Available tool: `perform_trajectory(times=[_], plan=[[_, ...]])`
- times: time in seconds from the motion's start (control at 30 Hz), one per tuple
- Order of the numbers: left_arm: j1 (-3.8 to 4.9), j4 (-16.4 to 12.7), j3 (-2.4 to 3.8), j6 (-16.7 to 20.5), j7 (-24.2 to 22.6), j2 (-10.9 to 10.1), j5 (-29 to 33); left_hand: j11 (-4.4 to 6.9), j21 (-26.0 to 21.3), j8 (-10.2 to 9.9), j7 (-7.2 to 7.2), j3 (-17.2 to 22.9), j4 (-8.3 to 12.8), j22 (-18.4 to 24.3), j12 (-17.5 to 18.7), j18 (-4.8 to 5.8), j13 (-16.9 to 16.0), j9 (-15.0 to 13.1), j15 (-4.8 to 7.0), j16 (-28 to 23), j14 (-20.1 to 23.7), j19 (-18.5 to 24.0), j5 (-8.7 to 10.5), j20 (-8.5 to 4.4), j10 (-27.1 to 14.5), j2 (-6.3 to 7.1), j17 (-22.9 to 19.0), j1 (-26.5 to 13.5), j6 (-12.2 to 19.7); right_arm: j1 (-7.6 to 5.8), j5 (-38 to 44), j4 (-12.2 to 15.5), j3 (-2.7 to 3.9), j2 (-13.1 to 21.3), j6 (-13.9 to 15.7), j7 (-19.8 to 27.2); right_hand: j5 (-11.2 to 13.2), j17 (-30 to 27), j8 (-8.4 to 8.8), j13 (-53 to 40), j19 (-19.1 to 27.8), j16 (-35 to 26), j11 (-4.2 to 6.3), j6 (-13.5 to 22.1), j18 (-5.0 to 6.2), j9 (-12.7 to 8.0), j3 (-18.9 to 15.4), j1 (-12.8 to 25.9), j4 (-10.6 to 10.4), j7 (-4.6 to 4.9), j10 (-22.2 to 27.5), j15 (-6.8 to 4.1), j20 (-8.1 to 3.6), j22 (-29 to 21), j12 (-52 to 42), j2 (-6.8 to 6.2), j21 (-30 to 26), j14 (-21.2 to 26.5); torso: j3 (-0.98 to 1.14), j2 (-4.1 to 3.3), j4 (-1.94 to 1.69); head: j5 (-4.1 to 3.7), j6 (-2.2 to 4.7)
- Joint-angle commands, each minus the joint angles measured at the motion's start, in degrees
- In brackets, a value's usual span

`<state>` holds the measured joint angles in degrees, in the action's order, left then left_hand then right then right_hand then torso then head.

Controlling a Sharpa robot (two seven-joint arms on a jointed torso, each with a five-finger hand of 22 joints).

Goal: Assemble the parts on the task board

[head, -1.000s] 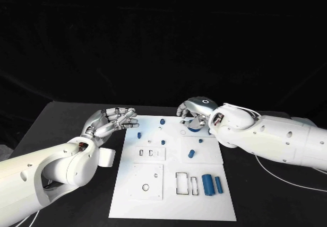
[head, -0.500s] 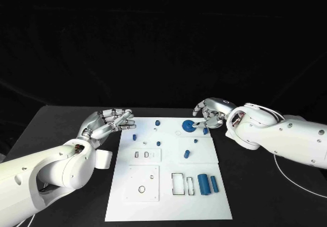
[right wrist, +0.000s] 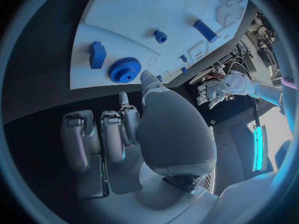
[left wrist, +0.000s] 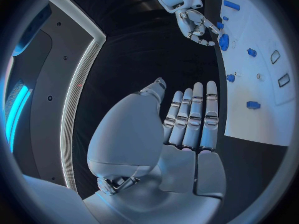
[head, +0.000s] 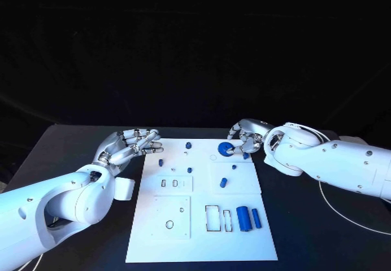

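The right hand (head: 247, 140) hung at the far right corner of the task board (head: 204, 248), just beside the blue gear (head: 225, 148), which lay flat on the board near that corner. In the right wrist view the fingers (right wrist: 111, 134) were loosely curled and apart, with nothing between them, and the gear (right wrist: 125, 69) sat beyond the thumb tip; whether the thumb touched it could not be told. The step in hand seemed to be seating or taking up the gear. To do it well, the hand would likely need to come down squarely over the gear, close evenly on its toothed rim and keep it level, since a tilt could jam it on its post.

The left hand (head: 130, 144) floated off the board's far left edge, fingers straight and together, holding nothing.

The board rested on a black table (head: 65, 152). Nearer than the gear lay small blue pegs (head: 189, 169), and two blue cylinders (head: 243, 218) lay beside rectangular slots at the board's near end. A dark backdrop rose behind the table.
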<state>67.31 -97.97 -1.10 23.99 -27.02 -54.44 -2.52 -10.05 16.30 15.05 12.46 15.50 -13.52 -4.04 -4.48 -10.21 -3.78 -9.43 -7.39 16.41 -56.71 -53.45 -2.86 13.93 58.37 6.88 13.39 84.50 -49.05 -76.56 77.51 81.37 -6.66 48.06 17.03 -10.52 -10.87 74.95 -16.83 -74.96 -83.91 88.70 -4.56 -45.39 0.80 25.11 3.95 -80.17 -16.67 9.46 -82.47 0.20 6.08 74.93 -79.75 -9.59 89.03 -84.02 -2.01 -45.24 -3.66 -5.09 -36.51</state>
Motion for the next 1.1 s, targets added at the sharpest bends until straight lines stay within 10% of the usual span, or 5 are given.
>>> perform_trajectory(times=[0.03, 1.1], plan=[[0.07, -0.04, 0.03, -1.24, -0.24, 0.20, 0.08, -0.14, -0.33, -0.14, 0.58, 0.24, -0.12, 0.07, 0.21, -0.35, -0.01, 0.05, -0.23, -0.31, -0.24, -0.29, -0.18, -0.08, 0.25, -0.05, 0.05, -0.32, 0.30, 0.11, 0.02, -0.74, -0.05, -0.63, -1.06, -1.25, -0.47, 12.75, -0.33, -5.53, -5.32, 0.31, -0.05, 0.47, -0.50, -0.07, -0.39, -0.70, 0.10, 0.00, -0.31, 0.26, 0.49, 14.03, -0.25, 0.17, 0.21, -5.48, -0.04, 0.04, -0.07, -0.01, -0.21], [0.06, 0.22, 0.03, -1.36, 0.19, 0.21, 0.08, -0.13, -0.40, -0.18, 0.61, 0.25, -0.11, 0.08, 0.32, -0.36, 0.00, 0.06, -0.20, -0.41, -0.24, -0.30, -0.18, -0.08, 0.27, 0.02, 0.12, -0.33, 0.31, 1.22, -1.85, -4.16, -0.17, -3.14, -3.05, -0.77, -2.99, 13.34, -1.10, -6.61, -5.54, 0.60, -0.05, -0.45, -0.59, -0.12, 0.49, -1.65, 0.19, -0.04, -0.59, 0.35, 0.65, 14.35, -1.28, 1.56, 0.43, -5.59, -0.01, 0.08, 0.00, 0.56, -0.87]])
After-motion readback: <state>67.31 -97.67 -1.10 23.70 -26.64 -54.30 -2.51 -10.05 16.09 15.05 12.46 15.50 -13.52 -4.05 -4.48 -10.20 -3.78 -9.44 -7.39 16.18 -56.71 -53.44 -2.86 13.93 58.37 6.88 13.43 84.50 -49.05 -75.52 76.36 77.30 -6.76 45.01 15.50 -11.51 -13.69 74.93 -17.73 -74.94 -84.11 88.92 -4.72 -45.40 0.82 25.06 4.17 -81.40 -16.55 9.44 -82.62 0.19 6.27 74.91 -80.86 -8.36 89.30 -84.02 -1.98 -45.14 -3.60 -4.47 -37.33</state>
